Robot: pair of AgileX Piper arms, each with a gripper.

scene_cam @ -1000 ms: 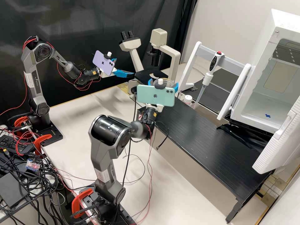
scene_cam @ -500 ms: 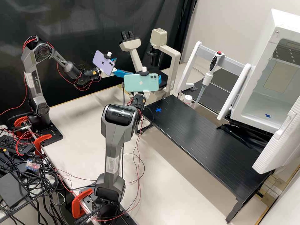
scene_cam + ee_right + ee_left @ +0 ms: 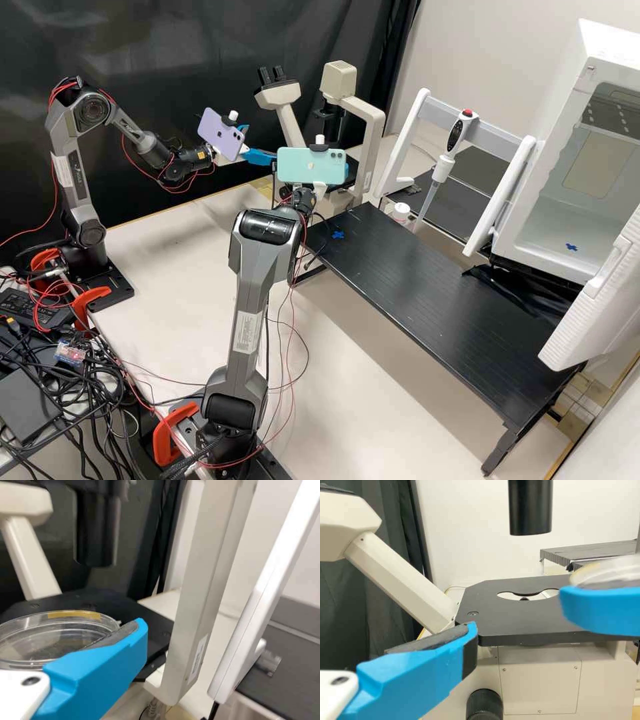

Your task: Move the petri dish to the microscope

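Roughly horiz., petri dish (image 3: 57, 635) faces up, gripped in R jaws (image 3: 319, 189); L jaws (image 3: 261, 143) apart.

A lab, judging by the microscope (image 3: 374, 130) and probably a pipette (image 3: 443, 168).

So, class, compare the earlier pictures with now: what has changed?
The right arm swung left in the high view and away from the camera, carrying the petri dish toward the microscope, then edged slightly back right. The blue cross on the black stand came into sight. The dish is still held. The left arm, microscope and stand stayed put.
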